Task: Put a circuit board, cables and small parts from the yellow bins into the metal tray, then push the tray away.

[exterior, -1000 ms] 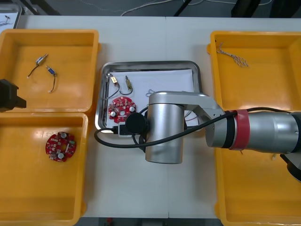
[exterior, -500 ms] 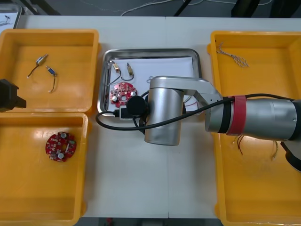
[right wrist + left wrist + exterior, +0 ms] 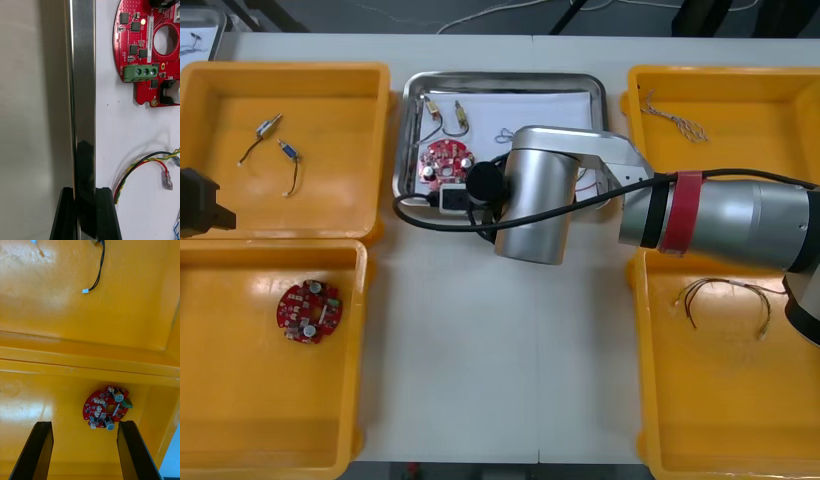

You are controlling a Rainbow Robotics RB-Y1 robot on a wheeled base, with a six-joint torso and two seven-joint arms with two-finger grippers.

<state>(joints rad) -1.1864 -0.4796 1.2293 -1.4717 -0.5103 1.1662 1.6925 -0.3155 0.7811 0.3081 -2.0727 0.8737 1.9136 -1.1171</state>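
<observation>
Fingers [image 3: 67, 215] of the right gripper [image 3: 85, 192] pinched the near rim of the metal tray [image 3: 505, 77], which sat at twelve o'clock on the tabletop [image 3: 500, 350], so the push likely wanted a straight, slow line; the left gripper [image 3: 85, 423] hung open and empty at nine o'clock.

tray [image 3: 500, 77] near rim hidden under rt arm [image 3: 720, 220], board [image 3: 139, 60] cut off at edge
</observation>
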